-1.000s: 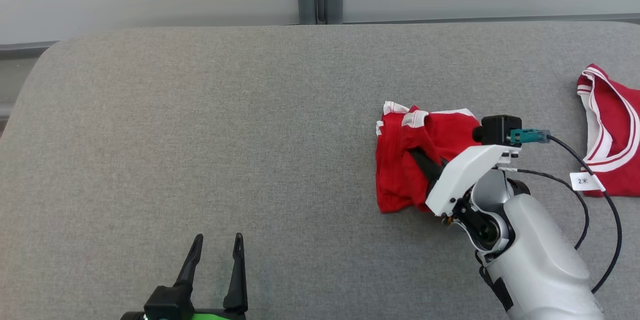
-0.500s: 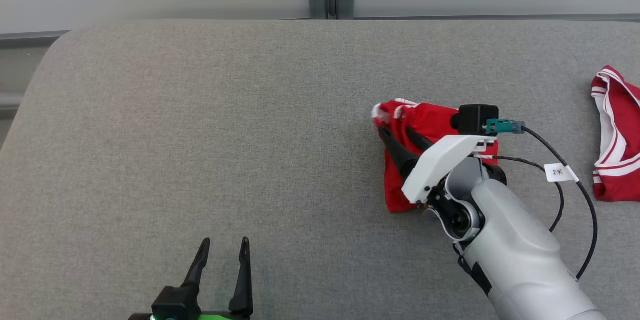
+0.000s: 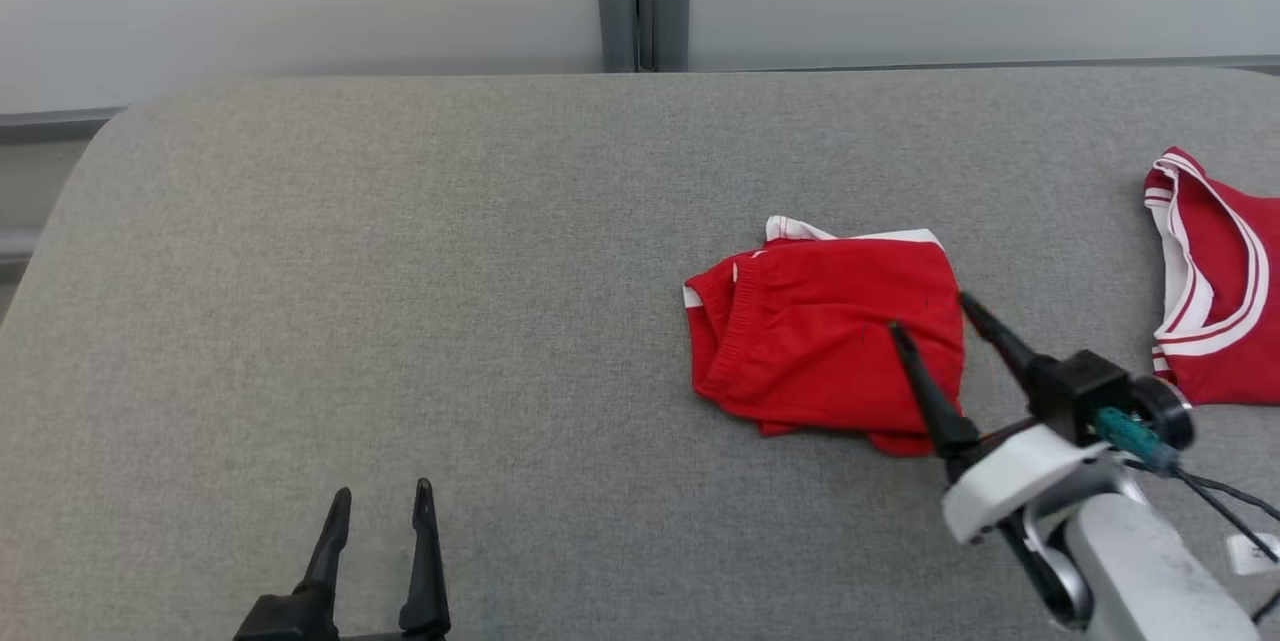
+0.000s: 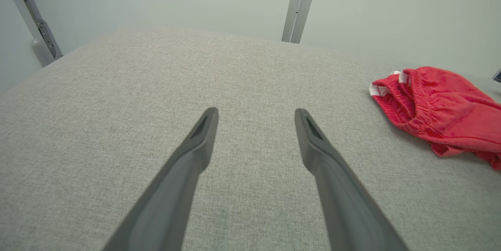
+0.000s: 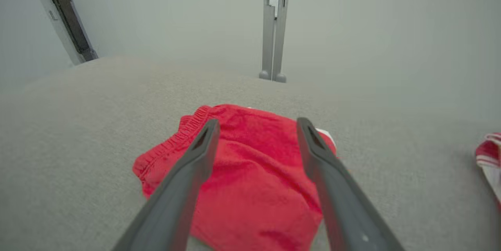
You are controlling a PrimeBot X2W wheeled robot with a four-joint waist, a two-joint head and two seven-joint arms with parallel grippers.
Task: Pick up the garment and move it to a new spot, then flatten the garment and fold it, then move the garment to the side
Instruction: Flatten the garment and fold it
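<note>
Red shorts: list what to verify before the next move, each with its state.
1. Right gripper open, holding nothing: ok.
2. Left gripper open, away from the cloth: ok.
3. Red shorts folded, resting on the table: ok.
4. Layers aligned: not ok, white trim and a lower layer stick out.
5. Right fingertips clear of the cloth: ok.
6. Second red garment apart from the shorts: ok.

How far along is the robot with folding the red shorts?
Done: the red fabric shorts with white trim lie folded on the grey fabric table. In hand: nothing; right claw and left claw are both open and empty. Left: moving the folded shorts to the side.
</note>
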